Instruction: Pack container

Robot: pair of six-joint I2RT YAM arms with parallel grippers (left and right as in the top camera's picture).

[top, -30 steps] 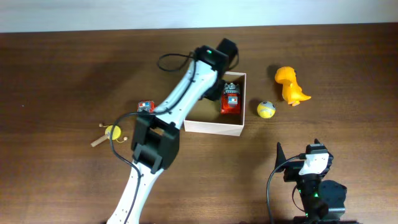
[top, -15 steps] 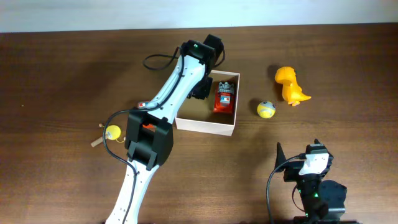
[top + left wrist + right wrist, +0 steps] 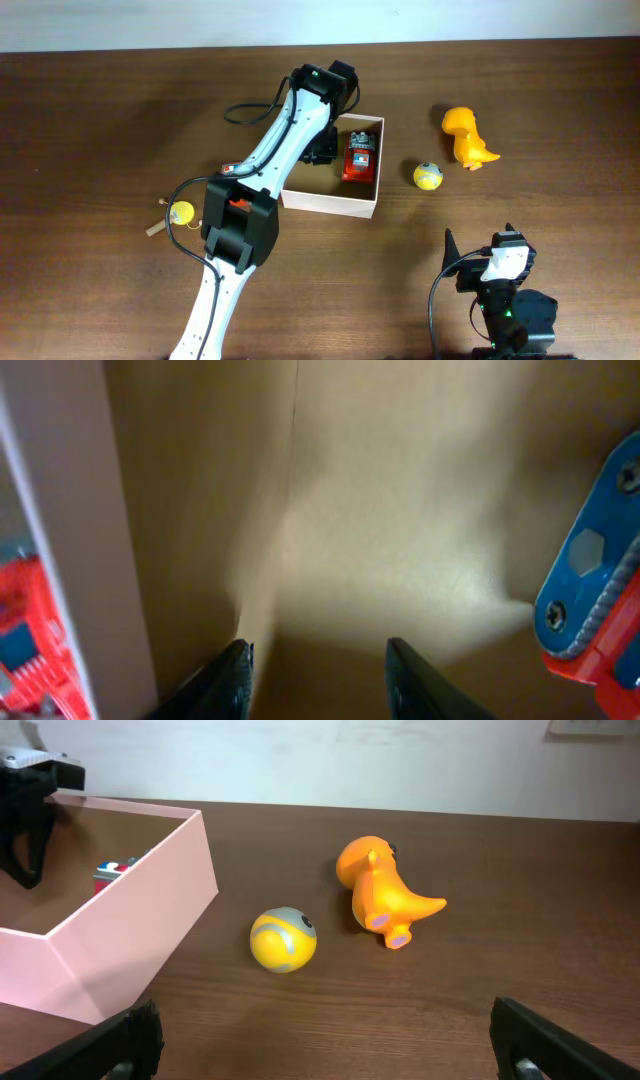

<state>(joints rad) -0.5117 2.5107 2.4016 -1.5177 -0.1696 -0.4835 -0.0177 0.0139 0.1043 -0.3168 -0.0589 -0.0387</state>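
The box [image 3: 330, 201] sits near the table's [image 3: 100, 120] far edge, at its middle. Overhead, the arm [image 3: 290, 150] hides the left tool [image 3: 318, 660]; its wrist view shows it parted over the box floor. The right tool [image 3: 325, 1035], at the front edge, is spread wide.

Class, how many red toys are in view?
2. One red toy lies inside the container; the other red toy sits on the table outside it, mostly hidden under the left arm. Others may hide there.

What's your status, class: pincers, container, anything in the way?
Left pincer open, empty, inside container. Right pincer open, empty. Red toy in container; ball, orange dinosaur outside. No obstruction seen.
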